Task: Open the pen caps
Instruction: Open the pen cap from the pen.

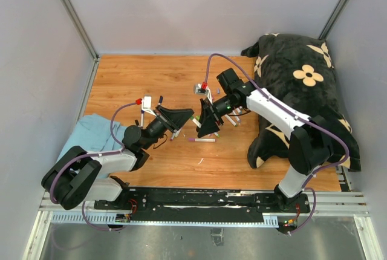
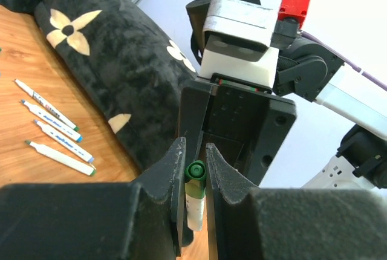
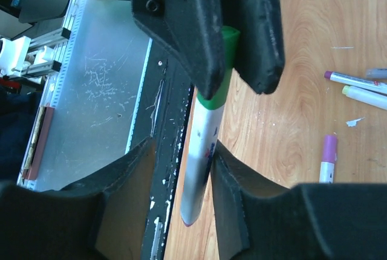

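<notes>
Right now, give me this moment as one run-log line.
left gripper: shut on green cap | right gripper: open around white barrel | cap: on barrel, not yet off | loose pens: on table

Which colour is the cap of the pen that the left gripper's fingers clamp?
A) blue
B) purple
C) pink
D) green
D: in the left wrist view the left gripper is shut on a green cap, and the right wrist view shows the same cap sitting on the end of a white barrel.
</notes>
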`<state>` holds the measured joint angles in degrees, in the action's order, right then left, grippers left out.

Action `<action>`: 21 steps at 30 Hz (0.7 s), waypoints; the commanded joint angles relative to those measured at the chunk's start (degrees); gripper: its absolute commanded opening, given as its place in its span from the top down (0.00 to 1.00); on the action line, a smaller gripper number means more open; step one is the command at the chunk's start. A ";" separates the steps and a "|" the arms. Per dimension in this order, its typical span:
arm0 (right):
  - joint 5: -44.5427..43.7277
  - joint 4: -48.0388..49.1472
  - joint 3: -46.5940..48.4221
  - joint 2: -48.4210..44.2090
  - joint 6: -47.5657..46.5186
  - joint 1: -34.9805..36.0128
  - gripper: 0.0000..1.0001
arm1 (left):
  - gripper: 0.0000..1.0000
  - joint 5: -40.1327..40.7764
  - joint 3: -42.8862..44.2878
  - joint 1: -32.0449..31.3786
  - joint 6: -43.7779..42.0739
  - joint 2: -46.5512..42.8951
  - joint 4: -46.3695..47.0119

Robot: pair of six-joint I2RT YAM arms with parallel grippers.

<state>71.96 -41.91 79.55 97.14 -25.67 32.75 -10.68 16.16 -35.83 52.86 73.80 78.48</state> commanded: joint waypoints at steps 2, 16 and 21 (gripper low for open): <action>-1.59 0.16 1.27 1.39 1.20 1.43 0.75 | 1.00 -0.61 0.25 -0.55 -0.06 0.47 3.47; -0.61 0.09 1.49 0.68 1.24 1.12 0.99 | 0.64 -3.25 -0.87 -0.55 0.57 1.87 4.79; -0.60 0.15 1.42 0.73 1.24 0.89 0.99 | 0.63 -3.41 -1.02 -0.55 0.60 1.82 4.88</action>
<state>70.26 -41.43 79.55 98.19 -24.27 33.45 -13.19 15.62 -36.18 53.65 75.46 80.55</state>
